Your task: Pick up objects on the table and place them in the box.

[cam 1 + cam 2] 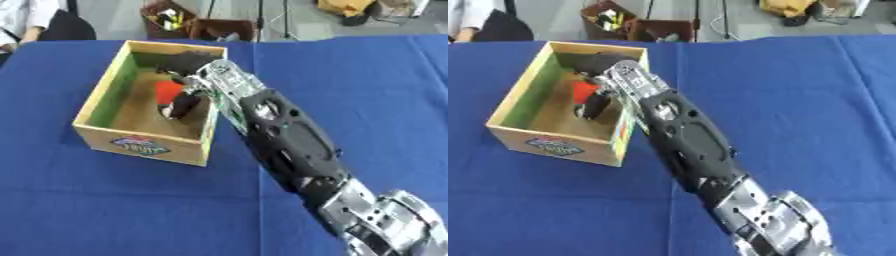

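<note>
1. Blue cloth covers the worktop from edge to edge; the far edge runs along the top of both views, with floor and clutter beyond it.
2. An open, square wooden box with tan walls, a green inner lining on its left wall and a printed label on its near face stands on the left half of the worktop, slightly askew to the edges.
3. The box sits near the far edge, with bare cloth on all four sides; the widest open stretch lies to its right and in front of it.
4. The right arm enters from the lower right corner and runs diagonally up and left, crossing the box's right wall.
5. The right robot hand is inside the box, below the rim, close to the right wall and far corner.
6. A small red object shows just under the hand, within the box, with a dark piece beside it that I cannot identify.
7. Whether the red object is resting on the box floor or touching the hand cannot be determined.
8. The fingers are too dark and blurred to tell whether they are released, clenched or grasping.
9. The left robot hand appears in neither view.
</note>
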Motion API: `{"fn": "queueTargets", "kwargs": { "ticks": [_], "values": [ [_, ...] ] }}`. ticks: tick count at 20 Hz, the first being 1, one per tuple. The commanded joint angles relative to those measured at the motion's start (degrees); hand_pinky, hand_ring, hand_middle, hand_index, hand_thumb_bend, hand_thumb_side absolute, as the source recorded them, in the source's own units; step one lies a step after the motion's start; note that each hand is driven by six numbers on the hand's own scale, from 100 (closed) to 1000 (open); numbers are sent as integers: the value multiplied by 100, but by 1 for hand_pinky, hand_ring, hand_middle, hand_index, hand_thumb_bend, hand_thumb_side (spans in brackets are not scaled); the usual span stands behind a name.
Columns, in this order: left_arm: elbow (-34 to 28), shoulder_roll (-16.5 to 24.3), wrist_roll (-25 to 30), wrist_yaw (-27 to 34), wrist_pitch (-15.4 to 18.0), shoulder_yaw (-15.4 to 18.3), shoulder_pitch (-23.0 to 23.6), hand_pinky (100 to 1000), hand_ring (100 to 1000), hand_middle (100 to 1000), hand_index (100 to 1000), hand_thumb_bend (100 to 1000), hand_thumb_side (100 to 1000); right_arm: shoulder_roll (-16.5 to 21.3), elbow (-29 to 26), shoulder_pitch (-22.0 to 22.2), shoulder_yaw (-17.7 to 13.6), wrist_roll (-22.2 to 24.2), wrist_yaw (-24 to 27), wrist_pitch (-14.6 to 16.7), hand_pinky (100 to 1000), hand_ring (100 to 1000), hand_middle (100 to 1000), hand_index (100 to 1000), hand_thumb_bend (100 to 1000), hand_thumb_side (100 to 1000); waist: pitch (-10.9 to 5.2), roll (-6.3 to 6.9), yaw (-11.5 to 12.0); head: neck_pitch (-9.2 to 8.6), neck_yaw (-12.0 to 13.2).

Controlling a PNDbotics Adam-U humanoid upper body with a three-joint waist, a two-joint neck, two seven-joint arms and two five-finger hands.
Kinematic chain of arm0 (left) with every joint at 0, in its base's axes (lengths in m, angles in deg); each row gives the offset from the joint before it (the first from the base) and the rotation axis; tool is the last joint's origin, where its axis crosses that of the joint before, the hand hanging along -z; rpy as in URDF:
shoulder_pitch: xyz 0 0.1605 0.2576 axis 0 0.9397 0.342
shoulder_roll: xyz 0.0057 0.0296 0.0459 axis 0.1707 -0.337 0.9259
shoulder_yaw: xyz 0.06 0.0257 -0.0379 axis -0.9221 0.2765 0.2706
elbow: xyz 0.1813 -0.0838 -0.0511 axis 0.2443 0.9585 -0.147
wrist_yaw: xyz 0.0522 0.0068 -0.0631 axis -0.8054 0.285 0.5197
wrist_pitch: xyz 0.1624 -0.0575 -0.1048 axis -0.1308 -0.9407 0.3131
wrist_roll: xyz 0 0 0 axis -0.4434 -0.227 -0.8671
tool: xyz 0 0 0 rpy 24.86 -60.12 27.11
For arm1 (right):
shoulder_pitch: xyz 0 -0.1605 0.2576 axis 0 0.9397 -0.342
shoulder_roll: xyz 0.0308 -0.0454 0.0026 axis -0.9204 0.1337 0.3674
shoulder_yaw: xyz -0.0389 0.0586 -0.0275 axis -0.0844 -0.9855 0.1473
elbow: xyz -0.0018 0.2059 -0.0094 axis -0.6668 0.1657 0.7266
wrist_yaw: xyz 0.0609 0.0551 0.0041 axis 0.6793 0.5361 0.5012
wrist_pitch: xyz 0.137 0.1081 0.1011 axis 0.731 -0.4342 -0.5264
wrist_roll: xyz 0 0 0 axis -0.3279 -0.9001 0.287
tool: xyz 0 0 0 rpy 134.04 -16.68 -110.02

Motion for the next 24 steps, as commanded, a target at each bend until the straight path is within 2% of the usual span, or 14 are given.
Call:
{"fn": "queueTargets", "kwargs": {
  "ticks": [1, 5, 9, 10, 11, 12, 13, 14, 15, 16, 18, 19, 23, 24],
  "values": [
    [-101, 86, -23, 16, -1, 7, -27, 480, 626, 583, 776, 419, 918, 82, -259, -143, -50, -10, -44, -40, 911, 939, 885, 999, 760, 604, -143, 37, -14, -9, 20],
    [-101, 97, -24, 25, -6, 3, -21, 481, 626, 583, 776, 417, 918, 149, -520, -168, -56, -113, 93, -90, 911, 930, 873, 982, 737, 652, -175, 51, -53, 15, 36],
    [-101, 112, -34, 30, -1, 9, -1, 481, 626, 583, 776, 417, 919, 319, -939, -177, -24, -144, 395, -139, 911, 921, 869, 978, 708, 637, -212, 72, -78, 43, 62],
    [-101, 115, -37, 30, 0, 10, 3, 481, 626, 583, 776, 417, 919, 378, -1084, -176, -15, -134, 497, -149, 911, 919, 867, 977, 706, 656, -222, 76, -87, 57, 72],
    [-101, 117, -40, 30, -1, 10, 7, 481, 626, 583, 776, 431, 925, 436, -1238, -168, -8, -131, 612, -164, 911, 915, 863, 975, 648, 747, -231, 80, -96, 70, 83],
    [-101, 121, -42, 29, 1, 12, 11, 482, 626, 583, 776, 418, 920, 496, -1404, -158, -2, -142, 752, -184, 911, 913, 861, 973, 695, 702, -240, 85, -105, 83, 97],
    [-101, 126, -48, 28, 3, 15, 16, 482, 626, 583, 776, 426, 917, 567, -1604, -143, 2, -183, 932, -213, 908, 905, 851, 964, 608, 805, -251, 92, -116, 105, 116],
    [-101, 131, -54, 26, 6, 20, 19, 482, 627, 583, 776, 427, 917, 649, -1819, -122, 13, -251, 1127, -251, 903, 901, 847, 962, 491, 832, -261, 97, -129, 126, 133],
    [-101, 136, -62, 25, 10, 23, 21, 482, 627, 583, 776, 426, 918, 733, -2025, -97, 34, -334, 1294, -295, 901, 899, 845, 961, 440, 839, -269, 100, -140, 141, 149],
    [-101, 139, -69, 24, 12, 26, 24, 482, 627, 583, 777, 424, 920, 817, -2230, -70, 58, -436, 1448, -332, 896, 894, 840, 958, 341, 883, -276, 105, -155, 157, 171],
    [-101, 144, -82, 22, 14, 32, 32, 482, 627, 583, 777, 423, 922, 991, -2662, 20, 90, -678, 1807, -414, 893, 889, 837, 957, 320, 977, -292, 117, -188, 194, 217],
    [-101, 149, -86, 22, 15, 33, 34, 482, 627, 584, 777, 423, 924, 1067, -2860, 68, 99, -791, 1987, -469, 895, 885, 835, 959, 265, 1000, -300, 125, -202, 209, 238],
    [-101, 162, -98, 21, 19, 36, 45, 483, 628, 584, 778, 424, 925, 1355, -3534, 254, 167, -1147, 2637, -701, 896, 886, 839, 960, 149, 1000, -330, 145, -246, 245, 278],
    [-101, 163, -99, 20, 19, 36, 47, 483, 628, 584, 778, 424, 925, 1402, -3643, 286, 184, -1199, 2759, -758, 896, 886, 839, 960, 149, 1000, -334, 147, -250, 248, 280]
  ]
}}
